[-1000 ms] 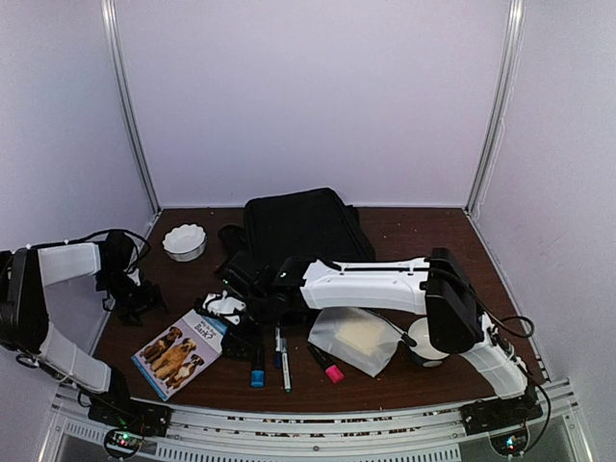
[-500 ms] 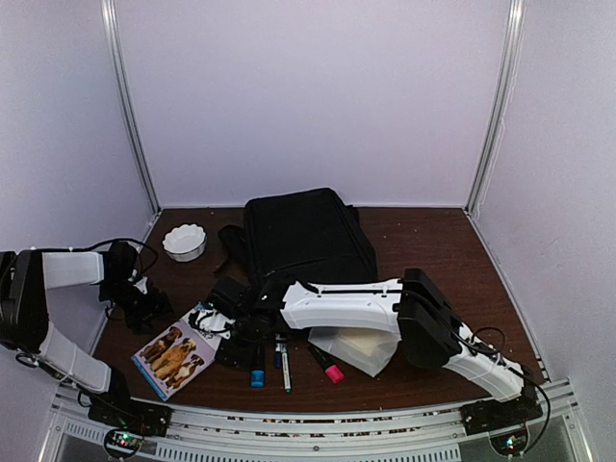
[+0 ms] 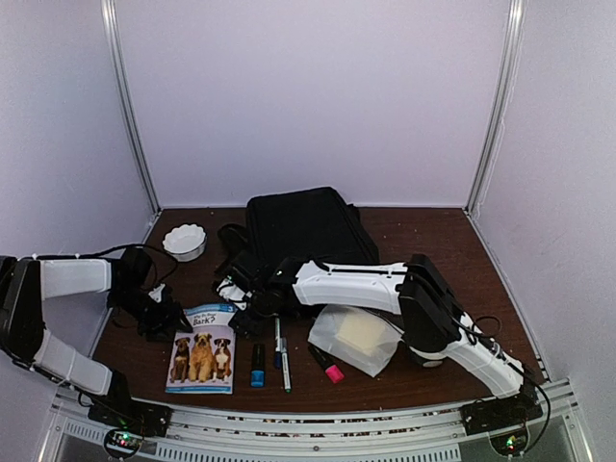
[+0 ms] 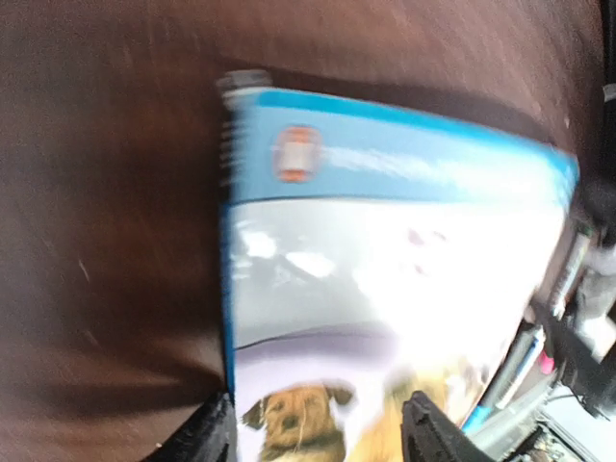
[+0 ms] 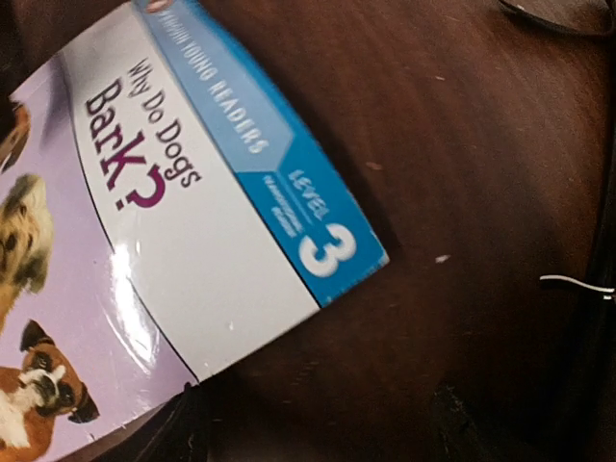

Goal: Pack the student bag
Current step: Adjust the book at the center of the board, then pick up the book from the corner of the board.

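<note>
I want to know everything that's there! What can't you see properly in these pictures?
- Bag: top view, the right arm covers its near edge, so you can't tell if it is open or zipped.
- Book: left wrist view, print blurred.
- Dogs on it: right wrist view, cut off by the left edge.

Left arm [image 3: 72,277] and right arm [image 3: 351,286]: the long links are clad in smooth white shells with rounded edges. Joint housings [image 3: 423,300] are black and blocky. Thin black cables [image 3: 493,324] run in loose loops alongside the links. Each base [image 3: 493,416] is black, with small green and red indicator lights [image 3: 120,441] below it. Left gripper [image 4: 318,435] and right gripper [image 5: 318,423]: matte black fingers [image 4: 207,435], tips rounded
</note>
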`<state>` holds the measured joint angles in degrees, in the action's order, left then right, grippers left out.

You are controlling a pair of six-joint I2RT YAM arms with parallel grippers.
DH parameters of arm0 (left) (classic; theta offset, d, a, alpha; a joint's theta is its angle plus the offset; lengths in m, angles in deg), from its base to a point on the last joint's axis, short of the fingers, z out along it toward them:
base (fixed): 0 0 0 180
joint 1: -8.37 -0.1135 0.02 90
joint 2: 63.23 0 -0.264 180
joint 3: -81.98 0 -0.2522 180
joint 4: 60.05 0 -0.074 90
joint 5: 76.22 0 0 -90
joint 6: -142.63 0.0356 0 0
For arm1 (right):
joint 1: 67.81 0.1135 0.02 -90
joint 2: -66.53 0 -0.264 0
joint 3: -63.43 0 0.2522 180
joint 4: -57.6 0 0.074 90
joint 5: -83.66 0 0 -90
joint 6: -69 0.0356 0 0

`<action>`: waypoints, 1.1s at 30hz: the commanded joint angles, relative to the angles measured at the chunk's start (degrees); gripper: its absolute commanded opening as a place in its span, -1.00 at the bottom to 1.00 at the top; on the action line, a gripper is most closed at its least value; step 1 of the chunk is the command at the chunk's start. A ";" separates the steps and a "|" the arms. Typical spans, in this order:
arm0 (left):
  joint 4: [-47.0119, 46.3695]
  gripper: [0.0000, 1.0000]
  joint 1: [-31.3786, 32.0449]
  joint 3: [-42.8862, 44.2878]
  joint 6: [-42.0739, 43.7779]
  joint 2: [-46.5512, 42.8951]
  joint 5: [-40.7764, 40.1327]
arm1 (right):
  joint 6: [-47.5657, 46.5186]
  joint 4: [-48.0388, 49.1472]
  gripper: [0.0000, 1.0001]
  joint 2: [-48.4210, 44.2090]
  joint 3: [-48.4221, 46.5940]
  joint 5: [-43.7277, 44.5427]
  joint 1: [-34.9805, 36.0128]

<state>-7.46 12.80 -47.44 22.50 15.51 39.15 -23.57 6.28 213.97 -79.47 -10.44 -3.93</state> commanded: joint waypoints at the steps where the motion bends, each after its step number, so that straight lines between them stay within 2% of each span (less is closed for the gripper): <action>1: 2.67 0.15 1.26 -0.58 -1.97 -3.90 5.05 | 0.18 0.60 0.57 -3.39 1.08 4.23 -2.60; 8: 1.58 0.06 1.26 -1.96 -4.16 -5.61 2.67 | 0.69 1.35 0.54 -10.09 7.28 -2.40 -3.82; 16: 2.14 0.19 1.23 -3.36 -6.02 -7.45 -2.23 | 0.35 5.29 0.33 -18.39 17.52 -22.27 -1.78; 23: 1.52 0.18 1.22 -3.70 -6.53 -6.83 -2.80 | -14.64 4.72 0.09 -21.12 24.56 -10.02 6.83; 25: 1.12 0.18 1.22 -3.60 -6.55 -6.55 -3.55 | -16.25 4.95 0.06 -21.10 25.50 -7.84 8.49; 28: -0.21 0.16 1.22 -4.05 -6.87 -5.26 -4.53 | -16.83 4.89 0.06 -20.05 25.38 -7.79 9.61; 33: -6.96 0.11 1.24 -7.05 -8.67 -3.24 -1.24 | -16.34 3.57 0.07 -15.22 22.44 -10.70 9.71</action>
<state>-8.02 13.81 -51.64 15.58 10.51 36.63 -38.70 10.41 194.56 -54.29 -21.33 7.15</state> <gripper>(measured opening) 0.569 0.535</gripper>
